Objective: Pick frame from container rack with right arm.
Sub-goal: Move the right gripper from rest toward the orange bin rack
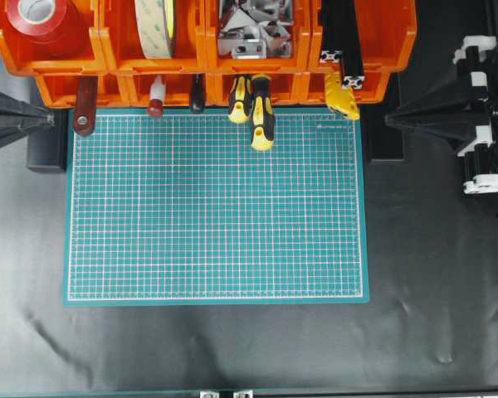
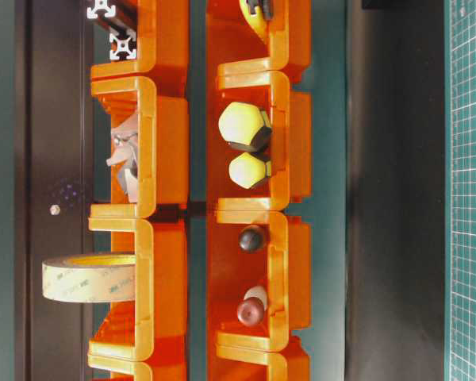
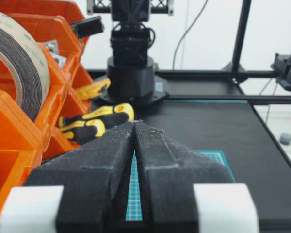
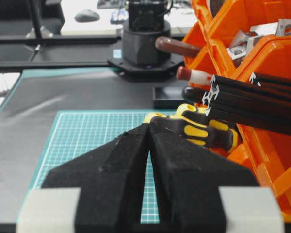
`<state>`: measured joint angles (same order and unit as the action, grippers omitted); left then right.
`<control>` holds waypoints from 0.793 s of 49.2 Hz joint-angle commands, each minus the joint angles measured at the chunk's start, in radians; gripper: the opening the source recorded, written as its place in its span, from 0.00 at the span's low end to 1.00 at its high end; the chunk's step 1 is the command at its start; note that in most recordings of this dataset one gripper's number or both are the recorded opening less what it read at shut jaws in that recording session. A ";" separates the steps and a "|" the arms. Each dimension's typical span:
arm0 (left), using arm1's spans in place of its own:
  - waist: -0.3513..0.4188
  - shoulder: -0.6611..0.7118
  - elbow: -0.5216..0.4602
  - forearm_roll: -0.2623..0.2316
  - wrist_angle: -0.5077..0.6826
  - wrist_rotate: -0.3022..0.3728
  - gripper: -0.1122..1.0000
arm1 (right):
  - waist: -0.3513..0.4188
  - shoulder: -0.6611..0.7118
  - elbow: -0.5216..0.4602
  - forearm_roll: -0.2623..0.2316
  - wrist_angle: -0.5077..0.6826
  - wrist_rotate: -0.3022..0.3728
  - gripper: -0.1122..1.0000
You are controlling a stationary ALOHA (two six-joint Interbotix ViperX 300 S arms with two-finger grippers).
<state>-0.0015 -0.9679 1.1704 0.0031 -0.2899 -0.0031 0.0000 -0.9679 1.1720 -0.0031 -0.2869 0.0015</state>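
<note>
**Both arms parked, frame not yet picked**

Seen from overhead, going left to right. At far left, left hand parked at the desk edge, pinched closed with nothing in it, tips meeting in its own wrist view. Across the top, orange rack in two rows: red tape roll in the first upper bin, a pale tape roll next, then silver brackets. Below these, tool handles poking out over the green mat: a brown one, a red-tipped one, a dark one, then two yellow-and-black screwdrivers.

Further right, in the last upper bin, black frame bars lying lengthwise, slotted silver-edged ends facing the mat, well apart from either hand. At far right, right hand drawn back beside the mat, fingers pressed together, empty.

Nothing of the task done as judged from this. Left to do: reach to the last bin, open, grip one bar, draw it out clear of the rack.
</note>
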 commanded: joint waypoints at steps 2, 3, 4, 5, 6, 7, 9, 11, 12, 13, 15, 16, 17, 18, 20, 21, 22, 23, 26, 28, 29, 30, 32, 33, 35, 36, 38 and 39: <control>-0.020 0.012 -0.034 0.034 0.017 -0.028 0.15 | 0.002 0.008 -0.014 0.009 -0.006 0.017 0.12; -0.021 0.012 -0.038 0.034 0.023 -0.034 0.16 | 0.002 0.006 -0.014 0.011 -0.002 0.020 0.13; -0.021 0.012 -0.044 0.034 0.031 -0.040 0.15 | 0.002 0.005 -0.015 0.011 0.006 0.025 0.15; -0.023 0.012 -0.048 0.034 0.038 -0.046 0.13 | 0.003 0.005 -0.018 0.011 0.017 0.032 0.14; -0.025 0.012 -0.054 0.034 0.048 -0.052 0.11 | 0.003 0.002 -0.021 0.012 0.037 0.043 0.11; -0.025 0.011 -0.058 0.034 0.055 -0.058 0.10 | 0.003 0.000 -0.026 0.012 0.052 0.054 0.10; -0.028 0.008 -0.069 0.035 0.071 -0.071 0.10 | 0.003 -0.003 -0.038 0.012 0.087 0.074 0.10; -0.029 0.006 -0.083 0.035 0.087 -0.080 0.10 | 0.002 -0.008 -0.052 0.012 0.124 0.097 0.10; -0.029 0.005 -0.089 0.035 0.095 -0.083 0.10 | 0.003 -0.009 -0.063 0.012 0.143 0.107 0.10; -0.031 0.005 -0.097 0.035 0.104 -0.086 0.10 | 0.003 -0.011 -0.074 0.012 0.163 0.118 0.10; -0.034 0.005 -0.110 0.035 0.123 -0.086 0.10 | 0.006 -0.014 -0.101 0.011 0.206 0.133 0.10; -0.034 0.005 -0.120 0.035 0.133 -0.086 0.10 | 0.009 -0.014 -0.117 0.009 0.229 0.140 0.10; -0.035 0.005 -0.126 0.035 0.143 -0.086 0.10 | 0.012 -0.014 -0.137 0.008 0.253 0.143 0.10; -0.037 0.006 -0.132 0.035 0.152 -0.086 0.10 | 0.015 -0.012 -0.153 0.008 0.279 0.144 0.10; -0.038 0.008 -0.146 0.035 0.170 -0.086 0.10 | 0.023 -0.008 -0.198 0.006 0.339 0.143 0.10; -0.038 0.009 -0.150 0.035 0.179 -0.086 0.10 | 0.026 -0.005 -0.221 0.006 0.371 0.143 0.10; -0.040 0.009 -0.155 0.035 0.187 -0.086 0.10 | 0.031 0.000 -0.245 0.005 0.402 0.143 0.10; -0.040 0.009 -0.160 0.035 0.195 -0.086 0.10 | 0.034 0.003 -0.272 0.003 0.436 0.143 0.10; -0.044 0.012 -0.166 0.035 0.212 -0.086 0.10 | 0.048 0.023 -0.347 0.000 0.537 0.144 0.10; -0.044 0.014 -0.167 0.035 0.218 -0.086 0.10 | 0.058 0.044 -0.399 -0.003 0.607 0.144 0.10; -0.046 0.014 -0.167 0.035 0.222 -0.086 0.10 | 0.064 0.055 -0.426 -0.008 0.646 0.144 0.10; -0.046 0.014 -0.167 0.035 0.224 -0.086 0.10 | 0.071 0.069 -0.449 -0.012 0.681 0.144 0.10; -0.048 0.014 -0.167 0.035 0.225 -0.086 0.10 | 0.083 0.098 -0.500 -0.025 0.749 0.144 0.10; -0.049 0.014 -0.167 0.035 0.227 -0.086 0.10 | 0.091 0.112 -0.526 -0.032 0.782 0.144 0.10; -0.051 0.014 -0.167 0.035 0.225 -0.086 0.10 | 0.109 0.152 -0.591 -0.055 0.862 0.144 0.10; -0.051 0.014 -0.167 0.035 0.225 -0.086 0.10 | 0.117 0.167 -0.612 -0.067 0.893 0.144 0.10; -0.052 0.014 -0.167 0.035 0.227 -0.086 0.10 | 0.132 0.198 -0.653 -0.098 0.954 0.146 0.10; -0.052 0.014 -0.167 0.035 0.227 -0.087 0.10 | 0.138 0.210 -0.672 -0.117 0.983 0.146 0.10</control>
<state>-0.0476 -0.9618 1.0324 0.0353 -0.0598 -0.0859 0.1104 -0.8176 0.6151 -0.0675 0.5599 0.1457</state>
